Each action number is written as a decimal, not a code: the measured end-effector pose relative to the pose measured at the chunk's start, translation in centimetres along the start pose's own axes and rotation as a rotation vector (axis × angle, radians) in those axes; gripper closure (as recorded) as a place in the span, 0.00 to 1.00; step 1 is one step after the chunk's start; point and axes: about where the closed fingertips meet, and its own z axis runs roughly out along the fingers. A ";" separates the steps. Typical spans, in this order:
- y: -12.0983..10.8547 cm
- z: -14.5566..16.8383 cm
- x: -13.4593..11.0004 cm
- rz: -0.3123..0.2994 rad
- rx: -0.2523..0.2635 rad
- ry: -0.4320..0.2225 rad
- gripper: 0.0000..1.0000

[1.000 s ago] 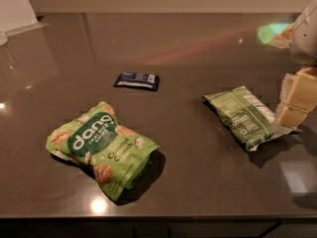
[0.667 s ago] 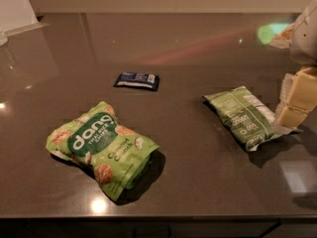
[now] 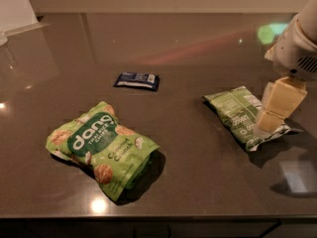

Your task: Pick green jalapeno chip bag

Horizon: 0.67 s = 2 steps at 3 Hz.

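Observation:
The green jalapeno chip bag [image 3: 237,114] lies flat on the dark countertop at the right, olive green with white label panels and a silvery crimped end. My gripper [image 3: 270,121] comes down from the white arm [image 3: 298,51] at the upper right. Its cream tip is over the bag's right edge, well above the bag's surface. The gripper hides part of that right edge.
A larger puffy bright-green "dang Coconut Crunch" bag [image 3: 101,148] lies at the front left. A small dark-blue wrapper [image 3: 137,80] lies in the middle, farther back. The countertop's front edge [image 3: 148,216] runs along the bottom of the view.
My gripper has shifted a little to the left, from beside the jalapeno bag to over its right edge. The bags and the wrapper have not moved.

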 end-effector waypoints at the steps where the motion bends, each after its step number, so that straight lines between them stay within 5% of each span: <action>1: 0.0 2.8 0.5 0.086 -0.013 -0.004 0.00; 2: 0.1 5.4 1.5 0.156 -0.037 0.006 0.00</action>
